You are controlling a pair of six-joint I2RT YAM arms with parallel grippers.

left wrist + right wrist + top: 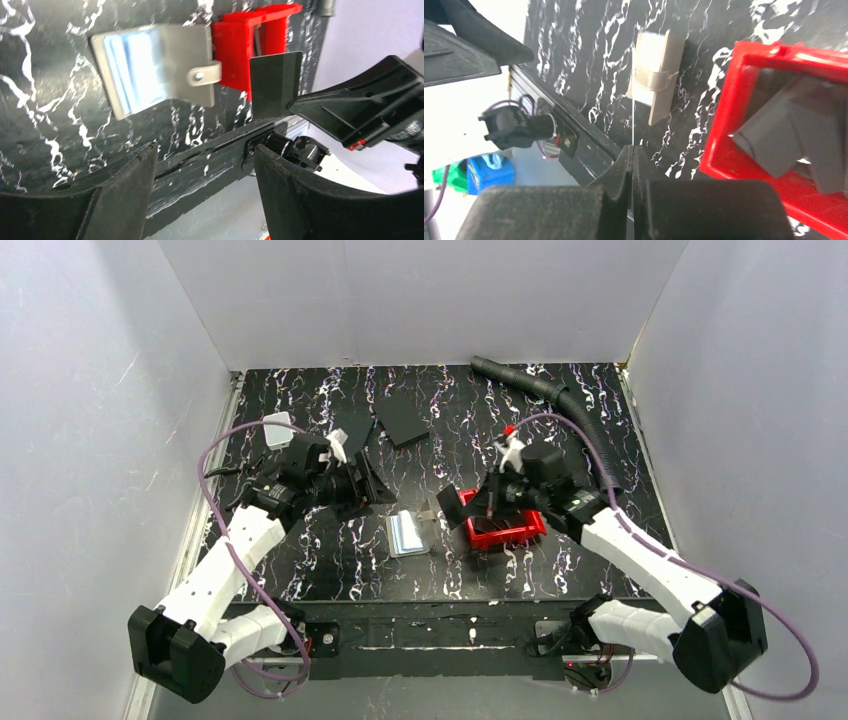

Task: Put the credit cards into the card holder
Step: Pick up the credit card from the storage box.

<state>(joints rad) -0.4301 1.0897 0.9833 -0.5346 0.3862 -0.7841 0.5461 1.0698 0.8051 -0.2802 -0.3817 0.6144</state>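
Note:
The card holder (410, 533) lies open on the marbled table between the arms, its glossy inside reflecting light and its snap tab toward the red tray (528, 531). The left wrist view shows the card holder (150, 70) with the tray (235, 45) right behind it. My right gripper (478, 504) is shut on a dark credit card (275, 82), held upright just off the tray's near corner. In the right wrist view that card (632, 120) is a thin edge-on line rising from the right gripper (632, 148) toward the card holder (656, 75). More dark cards (784, 125) lie in the tray. My left gripper (375, 485) is open and empty, left of the holder.
Two larger black slabs (400, 420) (352, 430) lie at the back of the table. A small white box (282, 428) sits at the far left and a black ribbed hose (530, 385) runs along the back right. White walls close in three sides.

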